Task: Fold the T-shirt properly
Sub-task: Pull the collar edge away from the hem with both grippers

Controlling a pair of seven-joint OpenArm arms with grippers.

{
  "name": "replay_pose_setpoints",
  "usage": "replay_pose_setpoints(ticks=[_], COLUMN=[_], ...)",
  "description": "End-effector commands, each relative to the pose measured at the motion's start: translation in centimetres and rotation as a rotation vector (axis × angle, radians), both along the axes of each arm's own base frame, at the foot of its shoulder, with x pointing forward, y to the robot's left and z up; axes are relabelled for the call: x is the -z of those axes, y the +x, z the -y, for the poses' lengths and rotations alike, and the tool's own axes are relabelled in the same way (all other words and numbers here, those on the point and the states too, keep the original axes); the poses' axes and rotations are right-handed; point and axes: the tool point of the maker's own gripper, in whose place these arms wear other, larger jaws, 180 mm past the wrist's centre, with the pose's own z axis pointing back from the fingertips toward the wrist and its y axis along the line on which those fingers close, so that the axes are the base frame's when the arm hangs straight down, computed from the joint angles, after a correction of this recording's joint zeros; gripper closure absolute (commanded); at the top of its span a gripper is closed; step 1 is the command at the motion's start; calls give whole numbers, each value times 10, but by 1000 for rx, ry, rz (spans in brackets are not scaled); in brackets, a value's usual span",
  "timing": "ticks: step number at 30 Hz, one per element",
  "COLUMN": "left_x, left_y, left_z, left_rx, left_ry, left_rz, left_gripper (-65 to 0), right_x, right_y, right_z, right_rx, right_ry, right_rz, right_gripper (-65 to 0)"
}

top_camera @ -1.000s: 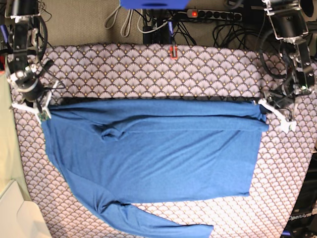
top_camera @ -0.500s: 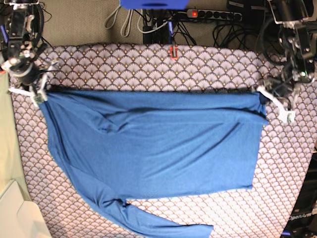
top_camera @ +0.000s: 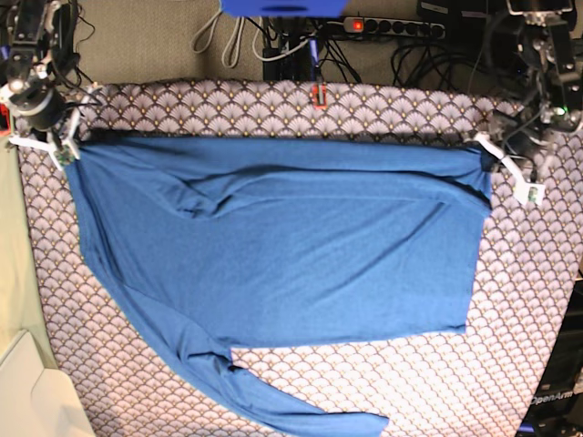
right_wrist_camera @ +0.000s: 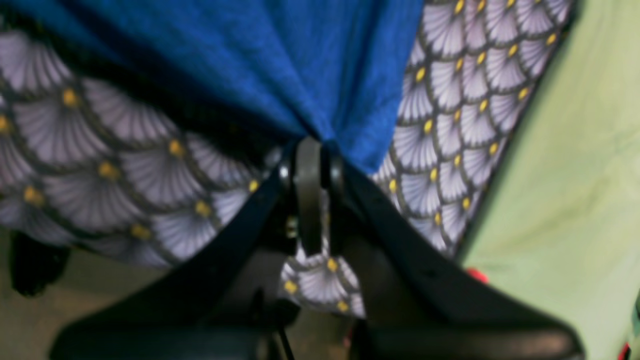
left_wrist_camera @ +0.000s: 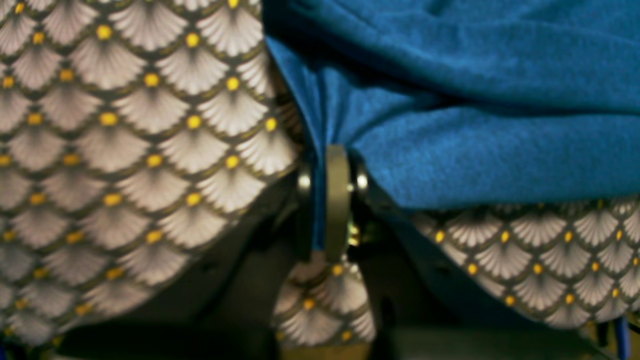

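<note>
- Base view, far left: the right gripper (top_camera: 66, 153) is clamped on the upper corner of the T-shirt (top_camera: 291, 264), which spreads away from it toward the other arm.
- Below that pincer a long sleeve (top_camera: 273, 401) trails down toward the near edge of the patterned tablecloth (top_camera: 273, 105).
- Right of it, between both pincers, the shirt's top edge runs nearly straight, with a soft crease just under it.
- Far right: the left gripper (top_camera: 492, 159) is closed on the opposite upper corner.
- Left wrist view: the left gripper (left_wrist_camera: 330, 200) pinches a thin fold of blue fabric (left_wrist_camera: 475, 125), cloth bunching above it.
- Right wrist view: the right gripper (right_wrist_camera: 312, 195) squeezes a gathered point of fabric (right_wrist_camera: 280, 65); a pale green surface (right_wrist_camera: 575, 175) lies to its right.
</note>
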Motion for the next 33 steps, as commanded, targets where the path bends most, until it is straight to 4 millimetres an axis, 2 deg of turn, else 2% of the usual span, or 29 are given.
replay_pose_setpoints(ticks=[1,8,13,15,22,27,29,33], left_x=[-8,0,8,9,13,13,13,11], left_y=[3,-22,-37,-39,-48,-48,-49,-58], left_z=[-5,-20,-18,-12,-8,-9,-9,-15], left_rx=[4,-39,0,53,81,82,84,104], left_ry=[14,27,32,28,25,27,28,57], left_rz=[23,-17,-53,-55,-80,-80,-83,-104], left_gripper=[-6,-6,-6,-6,-6,-6,-6,-6], right_x=[-10,-4,2,3,3,-1,2,3], right_y=[4,-13,-23,-26,-37,-38,-45,-49], right_z=[1,-10,-15,-15,-11,-7,-6,-6], right_rx=[-12,-11,-4,-2,22,38,39,38], right_ry=[-9,12,27,26,40,46,46,45], right_rz=[35,8,-11,-18,-5,17,2,-9], right_gripper=[0,0,0,0,0,0,0,0])
